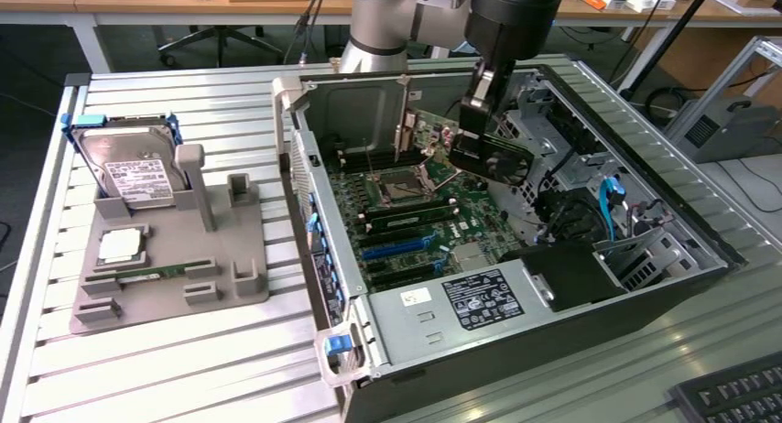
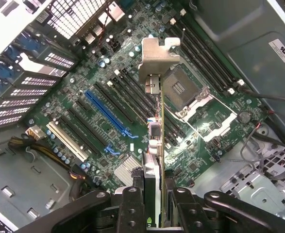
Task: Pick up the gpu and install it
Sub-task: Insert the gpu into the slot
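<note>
at nine o'clock in the exterior view a grey holder [image 1: 226,249] sits on the slatted metal table [image 1: 171,377]. a silver hard drive [image 1: 132,176] stands tilted at the holder's eleven o'clock end, a square processor chip [image 1: 119,246] lies flat below it, and a slim green ram stick [image 1: 153,275] lies toward the seven o'clock corner. just beside the holder, toward three o'clock, the open computer case [image 1: 574,350] lies on its side with the motherboard [image 1: 409,235] facing up and the cpu socket [image 1: 397,187] near the board's twelve o'clock edge. the robot arm [image 1: 404,20] comes in from twelve o'clock and reaches down into the case. the gripper [image 1: 471,135] is closed on the gpu [image 1: 495,159], which hangs tilted, raised above the board at about two o'clock of the socket. in the wrist view the two fingers [image 2: 132,204] clamp the card edge-on from either side. its silver bracket [image 2: 158,58] is at the far end, with the socket on one side of the card and a long blue slot [image 2: 106,114] on the other. a labelled power supply [image 1: 483,298] sits at the case's six o'clock, blue cables [image 1: 611,203] are at three o'clock, and a black keyboard [image 1: 733,400] is at five o'clock.
</note>
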